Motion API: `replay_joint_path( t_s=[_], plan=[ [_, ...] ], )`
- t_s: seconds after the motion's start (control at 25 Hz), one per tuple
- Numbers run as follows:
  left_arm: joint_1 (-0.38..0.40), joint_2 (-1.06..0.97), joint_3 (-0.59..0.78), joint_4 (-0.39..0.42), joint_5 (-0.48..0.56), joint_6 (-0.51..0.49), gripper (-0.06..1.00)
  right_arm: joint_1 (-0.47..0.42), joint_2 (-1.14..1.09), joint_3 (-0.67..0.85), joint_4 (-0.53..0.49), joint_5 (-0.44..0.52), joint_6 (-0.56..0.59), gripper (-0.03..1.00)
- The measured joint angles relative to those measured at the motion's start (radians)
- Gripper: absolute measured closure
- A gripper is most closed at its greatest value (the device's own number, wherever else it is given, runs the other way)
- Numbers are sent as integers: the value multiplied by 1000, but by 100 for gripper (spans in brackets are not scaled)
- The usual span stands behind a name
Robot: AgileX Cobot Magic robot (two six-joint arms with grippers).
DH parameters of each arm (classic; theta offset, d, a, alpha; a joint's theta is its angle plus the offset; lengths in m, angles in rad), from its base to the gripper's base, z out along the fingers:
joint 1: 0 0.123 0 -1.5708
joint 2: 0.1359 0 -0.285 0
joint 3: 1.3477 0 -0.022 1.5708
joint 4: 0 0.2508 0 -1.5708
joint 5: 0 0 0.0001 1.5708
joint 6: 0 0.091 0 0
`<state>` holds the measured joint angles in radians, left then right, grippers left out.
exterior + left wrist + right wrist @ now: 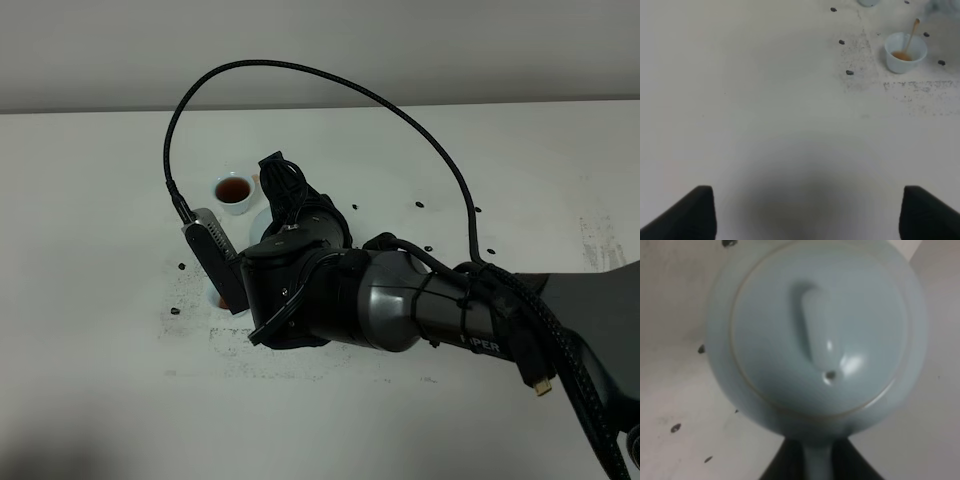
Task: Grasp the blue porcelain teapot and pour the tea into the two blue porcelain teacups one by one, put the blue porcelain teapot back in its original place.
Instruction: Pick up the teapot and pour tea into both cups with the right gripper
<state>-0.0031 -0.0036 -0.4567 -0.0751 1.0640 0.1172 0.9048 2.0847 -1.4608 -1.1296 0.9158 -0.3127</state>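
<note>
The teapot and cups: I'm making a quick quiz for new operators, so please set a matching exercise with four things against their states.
Things
1. blue porcelain teapot
2. teacup in plain sight in the exterior view
3. whole teacup in the left wrist view
4. left claw

States
A. open, holding nothing, over bare table
B. holds dark tea, well filled
C. gripped at its handle by the right claw
D. a thin stream running in, a little amber tea at the bottom

Pairs: 1-C, 2-B, 3-D, 4-A
</note>
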Motion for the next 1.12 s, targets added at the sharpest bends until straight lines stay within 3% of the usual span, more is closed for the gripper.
replay_joint_path(
  t_s=[1.12],
  plan=[
    [0,0,0,0,0,0,19,0,0,0,-30,0,-56,89]
  ],
)
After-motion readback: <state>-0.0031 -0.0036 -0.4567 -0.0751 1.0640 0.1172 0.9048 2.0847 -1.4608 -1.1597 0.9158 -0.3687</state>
